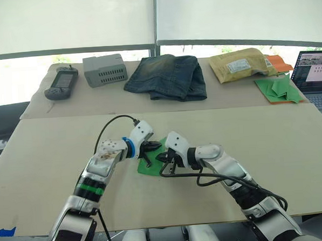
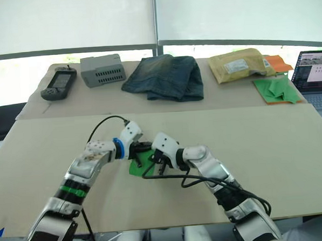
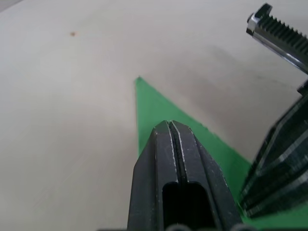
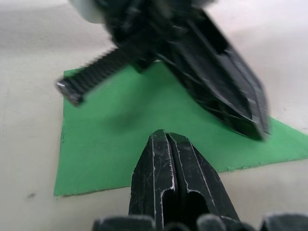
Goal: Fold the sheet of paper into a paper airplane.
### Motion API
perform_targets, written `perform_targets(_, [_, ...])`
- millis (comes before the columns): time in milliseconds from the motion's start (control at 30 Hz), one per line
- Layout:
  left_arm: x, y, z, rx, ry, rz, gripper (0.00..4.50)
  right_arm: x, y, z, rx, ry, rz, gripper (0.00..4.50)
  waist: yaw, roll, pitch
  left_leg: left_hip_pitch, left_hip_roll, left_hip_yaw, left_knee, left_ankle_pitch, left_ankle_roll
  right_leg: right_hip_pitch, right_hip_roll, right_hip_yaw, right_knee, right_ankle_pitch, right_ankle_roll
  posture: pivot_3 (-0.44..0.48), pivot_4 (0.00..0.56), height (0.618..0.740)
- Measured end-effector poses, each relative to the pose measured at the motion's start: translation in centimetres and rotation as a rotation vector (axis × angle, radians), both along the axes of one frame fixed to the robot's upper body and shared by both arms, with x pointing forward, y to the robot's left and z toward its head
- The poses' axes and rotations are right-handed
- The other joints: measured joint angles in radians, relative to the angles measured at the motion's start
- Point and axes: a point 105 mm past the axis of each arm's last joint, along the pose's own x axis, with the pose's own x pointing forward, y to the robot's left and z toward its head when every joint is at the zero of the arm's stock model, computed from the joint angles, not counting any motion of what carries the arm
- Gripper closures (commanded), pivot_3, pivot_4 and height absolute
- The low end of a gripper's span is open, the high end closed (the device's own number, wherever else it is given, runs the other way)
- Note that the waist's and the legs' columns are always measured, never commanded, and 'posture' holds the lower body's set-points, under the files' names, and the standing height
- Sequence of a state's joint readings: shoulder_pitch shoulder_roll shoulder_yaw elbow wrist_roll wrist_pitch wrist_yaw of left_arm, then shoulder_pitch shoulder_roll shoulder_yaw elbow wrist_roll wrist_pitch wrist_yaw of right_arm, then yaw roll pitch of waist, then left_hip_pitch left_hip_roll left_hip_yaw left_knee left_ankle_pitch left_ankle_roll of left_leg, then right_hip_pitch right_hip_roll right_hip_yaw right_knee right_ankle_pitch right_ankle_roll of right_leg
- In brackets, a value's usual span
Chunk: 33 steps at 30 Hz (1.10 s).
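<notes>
The bright green sheet of paper (image 1: 145, 168) lies flat on the table's middle, under both grippers. It runs to a sharp point (image 3: 139, 83) at one end and has a square corner (image 4: 65, 77) at the other. My left gripper (image 1: 153, 149) is shut, its tips resting on the paper behind the point (image 3: 169, 125). My right gripper (image 1: 164, 160) is also shut, its tips (image 4: 165, 134) over the paper, in from its edge. The two grippers face each other, almost touching. Part of the sheet is hidden beneath them in the head views.
Along the far table edge lie a handheld device (image 1: 62, 82), a grey box (image 1: 105, 69), folded jeans (image 1: 167, 77), a yellow envelope (image 1: 239, 64), and a pile of green paper shapes with an orange sheet (image 1: 278, 88). A laptop (image 1: 315, 74) stands far right.
</notes>
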<state>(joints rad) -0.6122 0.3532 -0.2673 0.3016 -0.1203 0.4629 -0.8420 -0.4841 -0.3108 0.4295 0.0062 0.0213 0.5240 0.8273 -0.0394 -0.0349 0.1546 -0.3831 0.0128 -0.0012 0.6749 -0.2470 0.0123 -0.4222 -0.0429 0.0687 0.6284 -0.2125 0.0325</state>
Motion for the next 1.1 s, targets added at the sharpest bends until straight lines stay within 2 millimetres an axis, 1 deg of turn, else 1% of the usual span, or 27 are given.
perform_targets(67, [0.7, -1.0, 0.1, -0.004, -0.005, -0.009, 4.48, -0.1, 0.0, 0.0, 0.001, 0.001, -0.005, 4.5, 0.0, 0.0, 0.0, 0.0, 0.0, 0.0, 0.0, 0.0, 0.0, 0.0, 0.0, 0.0, 0.0, 0.0, 0.0, 0.0, 0.15, 0.728])
perform_targets(167, [1.1, -2.0, -0.1, -0.003, -0.023, -0.032, 4.48, -0.4, -0.2, 0.0, 0.005, 0.009, -0.018, 4.5, 0.0, 0.0, 0.0, -0.001, 0.0, 0.0, 0.0, 0.0, 0.0, 0.0, 0.0, 0.0, -0.001, 0.0, 0.0, 0.0, 0.15, 0.728])
perform_targets(333, [1.3, -2.3, -0.4, 0.006, -0.03, -0.032, 4.48, -0.4, -0.5, -0.1, -0.004, 0.008, -0.04, 4.5, 0.005, 0.0, -0.001, 0.0, 0.0, 0.0, 0.001, 0.0, 0.0, 0.002, -0.001, 0.0, -0.001, 0.0, 0.001, 0.0, 0.15, 0.728])
perform_targets(467, [1.6, -2.1, -0.4, 0.0, -0.036, -0.01, 4.48, -0.3, -0.6, 0.0, -0.004, 0.007, -0.044, 4.5, 0.005, 0.0, -0.002, 0.001, 0.0, 0.0, 0.002, 0.0, 0.0, 0.002, -0.001, 0.0, -0.001, 0.001, 0.002, 0.0, 0.15, 0.728])
perform_targets(567, [1.6, -1.6, -0.4, -0.014, -0.044, 0.021, 4.48, -0.3, -0.6, -0.1, -0.006, 0.01, -0.04, 4.5, 0.001, 0.0, -0.002, 0.001, 0.0, 0.0, 0.001, 0.0, 0.0, 0.002, 0.0, 0.0, -0.001, 0.001, 0.002, 0.0, 0.15, 0.728])
perform_targets(667, [1.4, 0.0, -0.4, -0.035, -0.055, 0.098, 4.48, -0.4, -0.2, 0.0, -0.01, 0.009, -0.019, 4.5, -0.005, 0.0, -0.002, 0.0, 0.001, 0.0, 0.001, 0.0, 0.0, 0.0, 0.0, 0.001, -0.001, 0.001, 0.002, 0.0, 0.15, 0.728])
perform_targets(733, [1.2, 0.7, -0.4, -0.031, -0.055, 0.118, 4.48, -0.4, -0.1, 0.0, -0.013, 0.011, -0.014, 4.5, -0.006, 0.0, -0.002, 0.0, 0.001, -0.001, 0.0, 0.0, 0.0, 0.0, 0.0, 0.0, 0.0, 0.001, 0.001, 0.0, 0.15, 0.728])
perform_targets(800, [0.7, 1.5, -0.4, -0.026, -0.052, 0.136, 4.48, -0.3, -0.1, 0.0, -0.016, 0.014, -0.007, 4.5, -0.007, 0.0, -0.002, 0.0, 0.001, -0.001, 0.0, 0.0, 0.0, 0.001, 0.0, 0.0, -0.001, 0.001, 0.001, 0.0, 0.15, 0.728])
perform_targets(1100, [-1.6, 3.1, -0.4, 0.011, -0.025, 0.146, 4.48, -0.2, 0.0, 0.0, -0.026, 0.017, 0.01, 4.5, -0.008, 0.0, -0.002, 0.002, 0.002, 0.0, -0.001, 0.0, 0.0, 0.001, 0.0, 0.0, 0.0, 0.0, 0.001, 0.0, 0.15, 0.728])
